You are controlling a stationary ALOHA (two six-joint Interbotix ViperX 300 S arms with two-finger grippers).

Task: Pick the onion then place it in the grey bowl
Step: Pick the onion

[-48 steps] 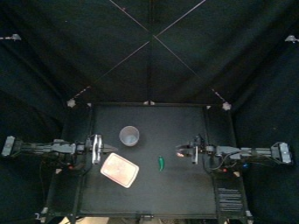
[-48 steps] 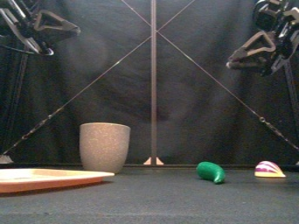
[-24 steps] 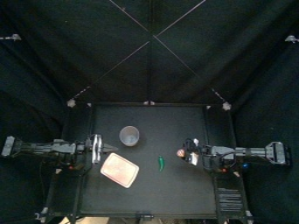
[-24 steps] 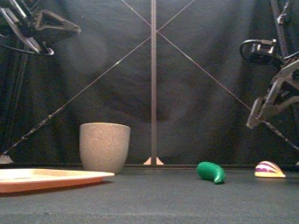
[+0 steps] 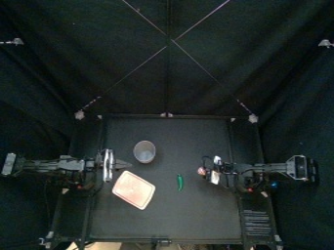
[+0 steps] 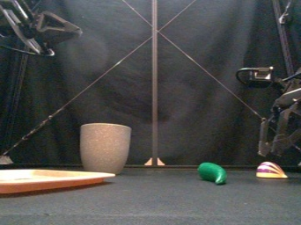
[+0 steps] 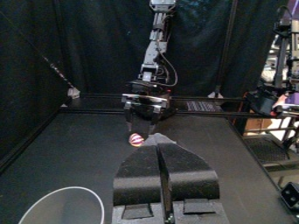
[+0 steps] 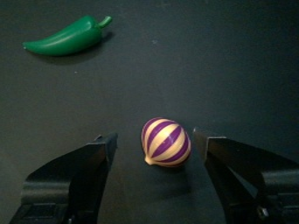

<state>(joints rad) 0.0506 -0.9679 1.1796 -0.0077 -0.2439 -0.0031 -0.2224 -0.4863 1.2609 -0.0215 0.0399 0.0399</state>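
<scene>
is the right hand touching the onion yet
Apart. The right wrist view shows the onion between the right hand's open jaws, with bare table showing on both sides of it.

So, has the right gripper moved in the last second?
Yes. In the front view the right gripper has come down from near the picture's top to just above the onion, which has not shifted. Its jaws stand open over it.
</scene>
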